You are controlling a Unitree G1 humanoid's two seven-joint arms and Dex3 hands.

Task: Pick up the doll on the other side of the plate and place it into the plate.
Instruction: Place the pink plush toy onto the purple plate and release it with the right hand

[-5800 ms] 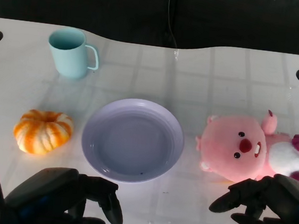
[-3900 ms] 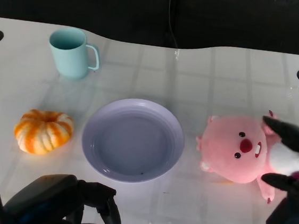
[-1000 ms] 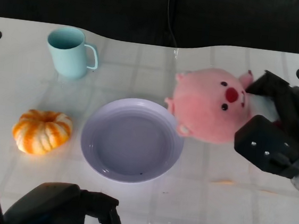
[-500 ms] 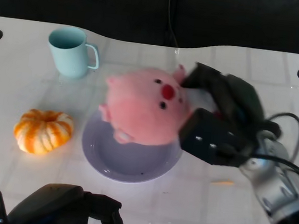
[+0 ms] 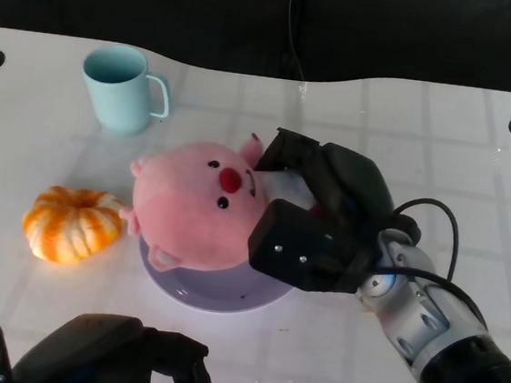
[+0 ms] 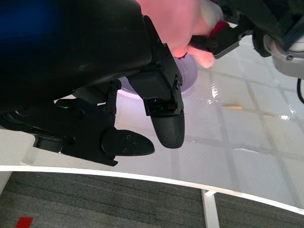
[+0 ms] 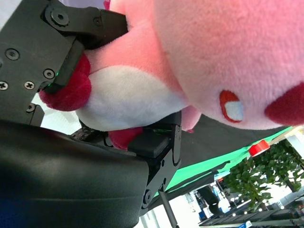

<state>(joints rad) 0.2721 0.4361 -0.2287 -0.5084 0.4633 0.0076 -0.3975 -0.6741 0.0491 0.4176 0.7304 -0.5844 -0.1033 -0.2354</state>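
Apparently plush doll, right hand gripping

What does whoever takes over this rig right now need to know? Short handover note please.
Right hand: grips the pink doll by its body; the right wrist view shows the fingers wrapped around it.
Left hand: low at the table's near edge, holds nothing, fingers apart in the left wrist view.
Doll: over the purple plate, head toward the orange pumpkin. Whether it already rests on the plate cannot be told.
Teal mug stands at the far left, apart from the action.
Done: doll picked up and carried to the plate.
Left: set it down in the plate, let go, pull the right hand back.
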